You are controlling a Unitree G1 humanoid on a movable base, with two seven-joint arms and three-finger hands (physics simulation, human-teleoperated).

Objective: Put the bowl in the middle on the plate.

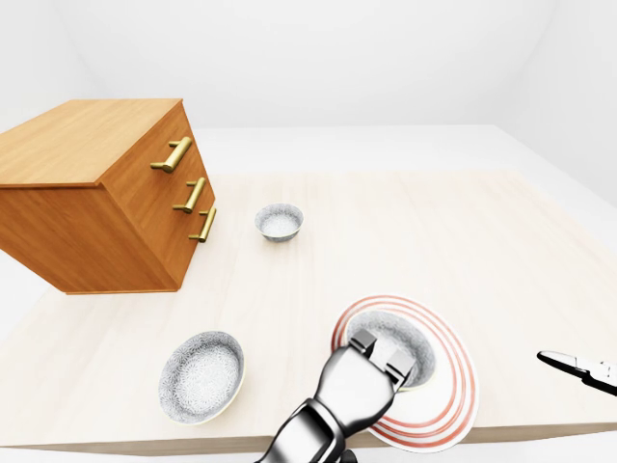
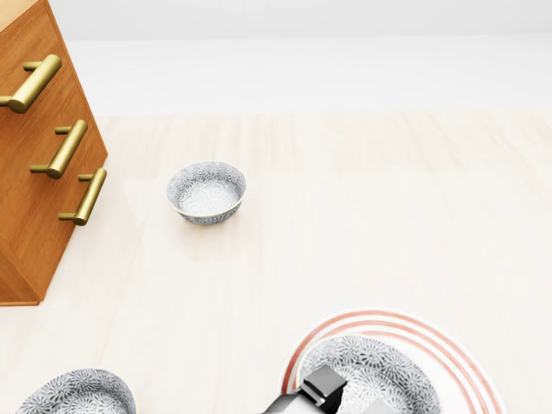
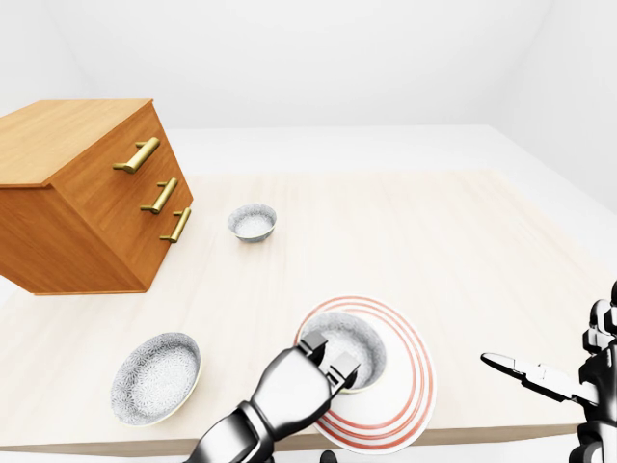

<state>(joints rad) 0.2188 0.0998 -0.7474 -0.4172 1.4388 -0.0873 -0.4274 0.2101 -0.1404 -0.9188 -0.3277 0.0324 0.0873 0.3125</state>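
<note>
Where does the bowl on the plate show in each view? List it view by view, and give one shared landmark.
Left-eye view: bowl on the plate, lower middle-right, partly behind the left hand.
Head view: bowl at the bottom edge, right of middle.
Right-eye view: bowl, lower middle.
Shared landmark: the wooden drawer chest at each view's left.

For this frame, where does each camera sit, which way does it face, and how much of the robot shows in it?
Left-eye view: on the head, facing down over the table; shows drawer cabinet, three bowls, plate, left hand, tip of the right hand.
Right-eye view: beside it, nearly the same scene; more of the right hand shows.
Head view: on the head, tilted steeper and closer; only a bit of the left hand shows.
Shared: all three show the left hand at the bowl on the plate.
</note>
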